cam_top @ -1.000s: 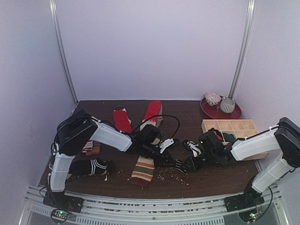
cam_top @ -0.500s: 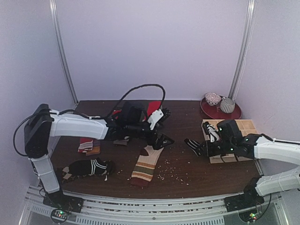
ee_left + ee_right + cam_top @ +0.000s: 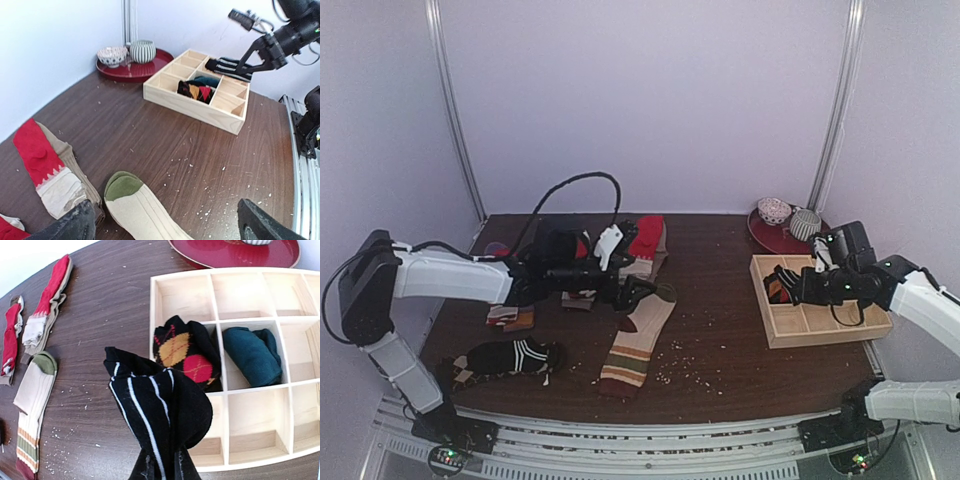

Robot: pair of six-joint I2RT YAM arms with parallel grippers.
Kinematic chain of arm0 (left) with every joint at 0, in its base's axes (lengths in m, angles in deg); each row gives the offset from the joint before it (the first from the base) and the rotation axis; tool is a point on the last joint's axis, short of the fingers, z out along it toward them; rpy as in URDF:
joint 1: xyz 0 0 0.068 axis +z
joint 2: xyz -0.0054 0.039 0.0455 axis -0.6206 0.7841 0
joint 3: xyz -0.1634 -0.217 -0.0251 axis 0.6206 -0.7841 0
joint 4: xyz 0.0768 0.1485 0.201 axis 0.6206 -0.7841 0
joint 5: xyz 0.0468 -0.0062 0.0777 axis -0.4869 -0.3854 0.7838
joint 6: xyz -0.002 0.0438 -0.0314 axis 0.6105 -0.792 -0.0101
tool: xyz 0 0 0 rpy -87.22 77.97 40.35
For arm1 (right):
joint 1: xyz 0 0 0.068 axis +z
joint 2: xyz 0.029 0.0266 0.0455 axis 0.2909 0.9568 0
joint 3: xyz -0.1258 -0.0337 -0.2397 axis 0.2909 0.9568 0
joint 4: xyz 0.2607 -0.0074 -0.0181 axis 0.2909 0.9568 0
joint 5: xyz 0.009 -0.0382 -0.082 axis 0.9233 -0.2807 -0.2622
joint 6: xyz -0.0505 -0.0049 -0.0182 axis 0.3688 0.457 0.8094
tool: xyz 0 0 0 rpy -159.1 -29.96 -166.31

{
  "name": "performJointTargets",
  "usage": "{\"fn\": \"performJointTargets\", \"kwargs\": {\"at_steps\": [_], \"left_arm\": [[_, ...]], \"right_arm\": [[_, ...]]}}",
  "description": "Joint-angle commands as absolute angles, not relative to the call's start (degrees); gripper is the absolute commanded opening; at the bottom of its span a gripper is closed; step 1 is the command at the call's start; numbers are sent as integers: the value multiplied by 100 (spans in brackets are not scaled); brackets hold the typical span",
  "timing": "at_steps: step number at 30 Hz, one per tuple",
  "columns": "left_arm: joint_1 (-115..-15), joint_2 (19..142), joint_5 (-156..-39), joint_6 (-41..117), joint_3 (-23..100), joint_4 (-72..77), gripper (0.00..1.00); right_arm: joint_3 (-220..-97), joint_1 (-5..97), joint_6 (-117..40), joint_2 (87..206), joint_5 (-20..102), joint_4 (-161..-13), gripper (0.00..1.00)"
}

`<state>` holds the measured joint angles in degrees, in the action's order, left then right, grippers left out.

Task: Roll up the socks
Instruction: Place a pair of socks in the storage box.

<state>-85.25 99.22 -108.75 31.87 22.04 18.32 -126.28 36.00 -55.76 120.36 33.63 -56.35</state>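
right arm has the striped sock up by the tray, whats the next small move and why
Probably lower the sock into an empty compartment, then open. The right gripper is shut on the black striped sock, which hangs over the left end of the wooden tray. The argyle sock and the teal sock fill two middle compartments, while the other compartments in view look bare.

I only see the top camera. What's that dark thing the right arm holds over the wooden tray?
Observer: A bunched black sock with thin white stripes, pinched in the right jaws.
Operator: Anything in the tray already?
Observer: A black argyle sock with orange and red diamonds fills one middle compartment of the wooden tray.
Operator: Is the left arm holding one?
Observer: No. The left jaws are wide open and empty, raised well above the beige sock.
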Motion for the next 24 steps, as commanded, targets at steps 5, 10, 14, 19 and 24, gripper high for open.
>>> {"fn": "performJointTargets", "kwargs": {"at_steps": [5,10,14,19,24], "left_arm": [[-8347,9161,-10961,3781,1730,3073,98],[-8292,9097,-11248,4097,1614,3307,98],[-8285,9078,-11414,4153,1504,3432,98],[-8284,9213,-11792,4119,1700,3150,98],[-8283,9247,-11999,4180,1684,3222,98]], "right_arm": [[-12471,1864,-5709,12333,3369,-5812,0],[-12506,1162,-5582,12573,2941,-5805,0],[-12399,952,-5967,12763,2990,-6300,0],[-12543,890,-6275,13201,2543,-6632,0],[-12637,837,-6536,13604,2276,-6977,0]]}}
